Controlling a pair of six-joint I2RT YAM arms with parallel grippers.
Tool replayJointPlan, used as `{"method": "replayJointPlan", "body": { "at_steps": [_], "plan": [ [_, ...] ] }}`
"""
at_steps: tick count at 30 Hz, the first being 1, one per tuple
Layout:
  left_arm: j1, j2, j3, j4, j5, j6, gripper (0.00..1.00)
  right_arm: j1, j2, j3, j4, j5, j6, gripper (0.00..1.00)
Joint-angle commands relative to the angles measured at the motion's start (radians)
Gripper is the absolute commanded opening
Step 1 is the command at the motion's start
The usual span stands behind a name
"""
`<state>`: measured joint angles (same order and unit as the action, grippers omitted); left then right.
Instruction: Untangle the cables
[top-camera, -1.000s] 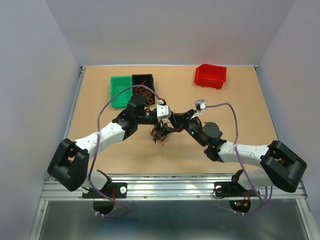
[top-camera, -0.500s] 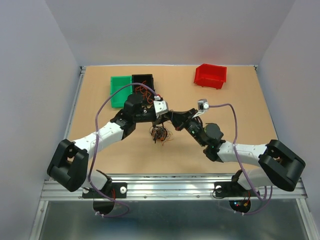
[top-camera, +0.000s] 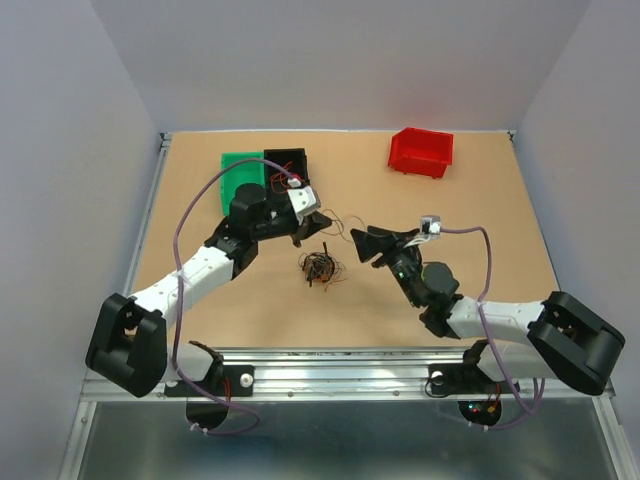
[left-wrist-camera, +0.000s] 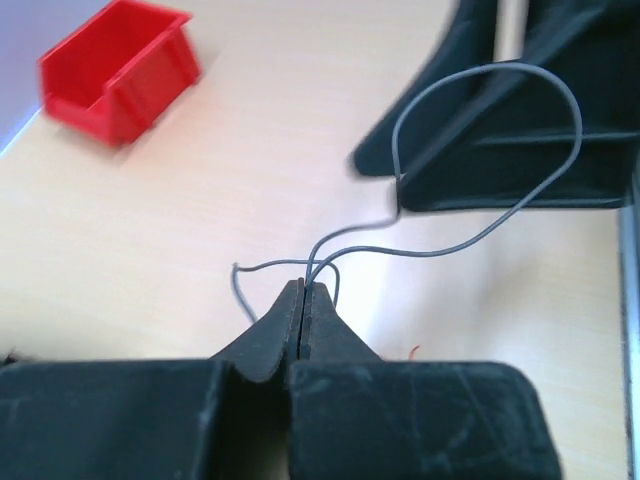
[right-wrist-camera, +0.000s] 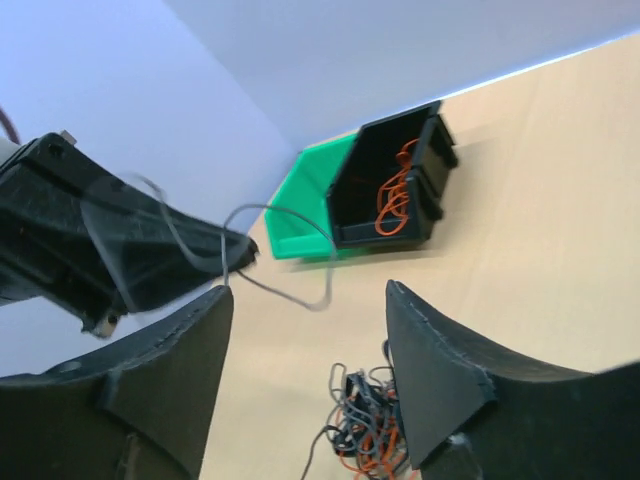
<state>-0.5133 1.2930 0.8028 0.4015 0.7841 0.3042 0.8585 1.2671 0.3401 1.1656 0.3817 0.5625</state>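
While the L gripper pinches 1 thin grey wire at its very tips, jaws pressed together, that wire loops up clear of the table. R gripper sits apart w/ jaws spread, nothing held. The other cables lie in a tangled orange-and-black bunch on the table btwn the 2 grippers. Some orange wire sits in the black bin, which touches a green bin.

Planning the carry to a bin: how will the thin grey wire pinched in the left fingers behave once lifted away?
Probably floppy yet a little springy: the grey wire forms an open loop in the air beyond the shut left gripper. Likely very light, being so thin. It may swing or slip, since only a short stretch is pinched at the tips.
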Motion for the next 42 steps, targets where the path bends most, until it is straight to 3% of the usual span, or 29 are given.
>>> {"method": "replayJointPlan", "body": {
  "at_steps": [1,5,9,16,21,26,38,39,40,41,42],
  "plan": [
    [0.055,-0.032,0.067,0.025,-0.159,-0.097,0.0,-0.001,-0.081,-0.079,0.043,0.154,-0.026,0.74],
    [0.079,-0.009,0.11,0.0,-0.342,-0.128,0.0,-0.003,-0.14,-0.125,0.042,0.197,-0.041,0.87],
    [0.126,0.048,0.14,0.01,-0.624,-0.181,0.0,-0.003,-0.189,-0.156,0.029,0.212,-0.05,0.88],
    [0.301,0.242,0.268,-0.004,-0.688,-0.231,0.0,-0.003,-0.23,-0.177,0.006,0.207,-0.053,0.88],
    [0.354,0.492,0.543,-0.19,-0.718,-0.24,0.0,-0.003,-0.248,-0.191,-0.006,0.212,-0.056,0.88],
    [0.389,0.621,0.643,-0.246,-0.763,-0.224,0.0,-0.003,-0.287,-0.217,-0.011,0.218,-0.052,0.88],
    [0.424,0.606,0.599,-0.311,-0.717,-0.201,0.0,-0.003,-0.325,-0.237,-0.03,0.227,-0.052,0.88],
    [0.424,0.609,0.605,-0.322,-0.733,-0.201,0.03,-0.001,-0.322,-0.236,-0.032,0.229,-0.053,0.88],
    [0.424,0.62,0.608,-0.328,-0.737,-0.203,0.25,-0.001,-0.322,-0.234,-0.034,0.227,-0.052,0.88],
    [0.424,0.624,0.619,-0.334,-0.737,-0.205,0.37,-0.001,-0.321,-0.234,-0.035,0.229,-0.053,0.88],
    [0.424,0.628,0.621,-0.339,-0.74,-0.206,0.43,-0.001,-0.322,-0.234,-0.035,0.227,-0.053,0.88]
  ]
}}
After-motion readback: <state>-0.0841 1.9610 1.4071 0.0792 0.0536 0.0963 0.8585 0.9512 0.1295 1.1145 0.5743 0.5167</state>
